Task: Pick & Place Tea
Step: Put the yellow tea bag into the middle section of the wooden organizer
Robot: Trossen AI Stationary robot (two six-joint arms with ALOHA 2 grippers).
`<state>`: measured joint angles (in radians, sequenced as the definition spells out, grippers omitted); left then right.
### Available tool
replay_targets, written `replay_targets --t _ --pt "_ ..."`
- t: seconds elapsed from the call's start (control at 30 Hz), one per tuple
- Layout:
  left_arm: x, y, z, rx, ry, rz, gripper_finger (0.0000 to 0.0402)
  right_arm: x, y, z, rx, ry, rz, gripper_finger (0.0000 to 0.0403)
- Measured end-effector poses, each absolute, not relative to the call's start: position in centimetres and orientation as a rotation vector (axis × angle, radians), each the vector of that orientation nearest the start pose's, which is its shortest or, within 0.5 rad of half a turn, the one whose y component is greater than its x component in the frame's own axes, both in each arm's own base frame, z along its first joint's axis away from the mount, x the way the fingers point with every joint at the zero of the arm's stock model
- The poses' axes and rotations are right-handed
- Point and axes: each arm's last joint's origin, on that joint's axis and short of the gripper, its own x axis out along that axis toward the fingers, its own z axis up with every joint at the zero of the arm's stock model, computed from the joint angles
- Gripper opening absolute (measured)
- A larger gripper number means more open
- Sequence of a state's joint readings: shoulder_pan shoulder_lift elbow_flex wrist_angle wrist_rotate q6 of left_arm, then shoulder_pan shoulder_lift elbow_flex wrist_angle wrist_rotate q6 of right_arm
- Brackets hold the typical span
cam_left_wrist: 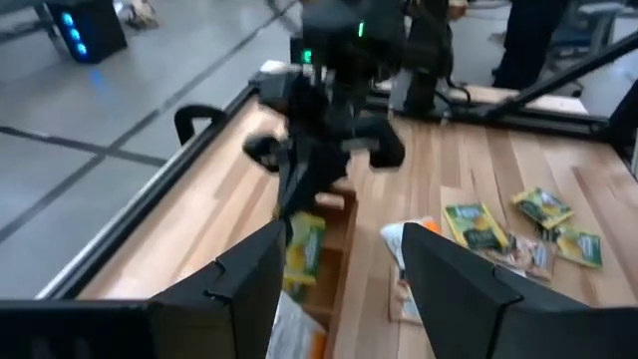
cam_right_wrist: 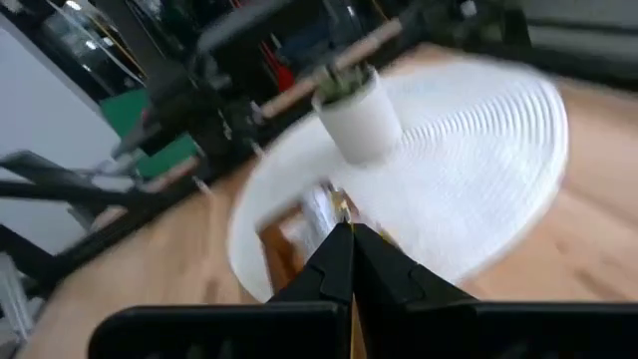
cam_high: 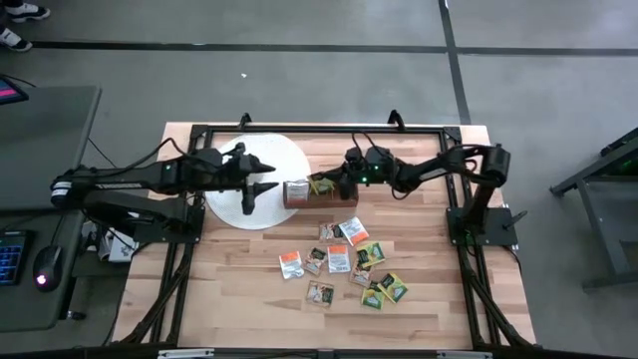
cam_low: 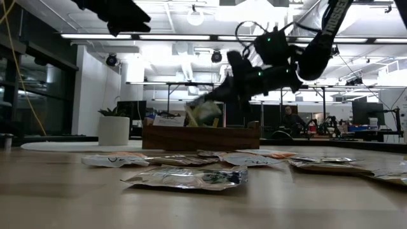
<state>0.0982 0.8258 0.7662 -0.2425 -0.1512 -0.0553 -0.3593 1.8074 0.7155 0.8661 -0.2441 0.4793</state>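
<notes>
Several tea sachets point(cam_high: 351, 261) lie flat on the wooden table, orange-and-white, green-and-yellow and brownish. The narrow brown box point(cam_high: 329, 195) stands beyond them, with a sachet upright in its left end point(cam_high: 296, 192). My right gripper point(cam_high: 327, 183) hovers over the box, shut on a green-and-yellow sachet point(cam_low: 204, 112). My left gripper point(cam_high: 261, 185) is open above the white disc point(cam_high: 234, 204), left of the box, touching nothing. My right gripper pinches the green-and-yellow sachet point(cam_left_wrist: 305, 245) between its two fingers at the sachet's upper edge, coming slanting down from the table's right. The sachet hangs below the fingertips, lifted clear, just above the box point(cam_low: 200, 137).
A small white pot with a plant point(cam_right_wrist: 359, 118) stands on the white disc point(cam_right_wrist: 469, 150). A dark frame point(cam_high: 329, 131) rims the table's far edge and sides. Bare wood lies toward the near edge point(cam_high: 249, 309). A person sits far off in the room point(cam_low: 291, 119).
</notes>
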Motion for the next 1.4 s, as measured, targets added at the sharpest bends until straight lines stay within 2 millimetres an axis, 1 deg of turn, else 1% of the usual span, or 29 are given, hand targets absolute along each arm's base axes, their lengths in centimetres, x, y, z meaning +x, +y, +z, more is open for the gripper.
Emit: replay_targets --t 0.07,0.3,0.57,1.13,1.33,1.4 --pt "17.9 2.2 31.6 -0.042 0.285 0.255 0.0202 32.4 -11.3 14.4 0.552 0.183 -0.166 0.0000" --pt "17.8 2.2 31.6 -0.029 0.288 0.253 0.0202 32.5 -11.4 13.8 0.555 0.189 -0.201 0.0000" --pt "17.8 2.2 31.7 -0.025 0.281 0.264 0.0202 32.4 -11.5 13.6 0.544 0.205 -0.230 0.0000" --pt "17.8 2.2 31.7 -0.024 0.280 0.269 0.0202 32.5 -11.4 13.6 0.556 0.216 -0.225 0.0000" --pt "17.8 2.2 31.7 -0.024 0.280 0.269 0.0202 33.1 -11.6 14.0 0.550 0.199 -0.226 0.0000" --pt "17.8 2.2 31.7 -0.024 0.280 0.269 0.0202 33.4 -11.7 13.9 0.553 0.205 -0.221 0.0000"
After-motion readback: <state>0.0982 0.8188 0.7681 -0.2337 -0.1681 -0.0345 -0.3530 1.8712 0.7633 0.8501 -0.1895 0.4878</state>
